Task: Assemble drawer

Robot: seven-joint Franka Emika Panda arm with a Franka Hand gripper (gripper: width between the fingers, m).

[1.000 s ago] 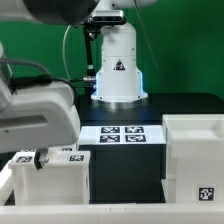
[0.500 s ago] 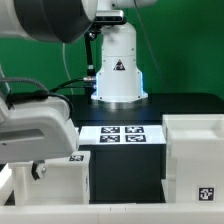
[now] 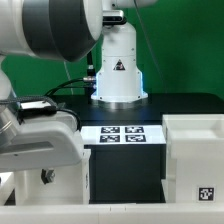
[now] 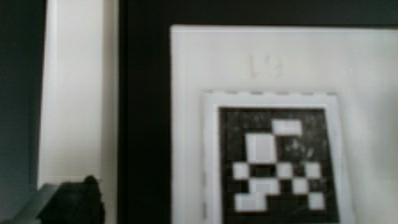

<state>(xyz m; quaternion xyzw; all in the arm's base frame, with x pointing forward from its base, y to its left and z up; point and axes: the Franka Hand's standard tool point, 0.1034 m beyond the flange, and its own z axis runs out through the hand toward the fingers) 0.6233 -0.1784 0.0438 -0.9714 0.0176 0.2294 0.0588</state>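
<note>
The drawer's large white casing point(image 3: 195, 150) stands at the exterior view's right, its tag point(image 3: 205, 192) facing the camera. A smaller white tray point(image 3: 62, 185) stands at the front left, its top hidden by my arm point(image 3: 35, 125). My gripper hangs right over that tray; a dark fingertip shows below the arm in the exterior view. The wrist view shows the tray's white face with a black-and-white tag point(image 4: 276, 165) very close, and a white wall point(image 4: 80, 90) beside it. One dark fingertip point(image 4: 71, 203) shows far out to the side by that wall; nothing is held.
The marker board point(image 3: 122, 134) lies flat in the middle of the black table. The robot's white base point(image 3: 118, 65) stands behind it against a green backdrop. A white rim point(image 3: 120, 217) runs along the table's front edge.
My arm has come down and toward the exterior view's right over the left tray. It now covers the tray's top and the small tags that showed earlier.
</note>
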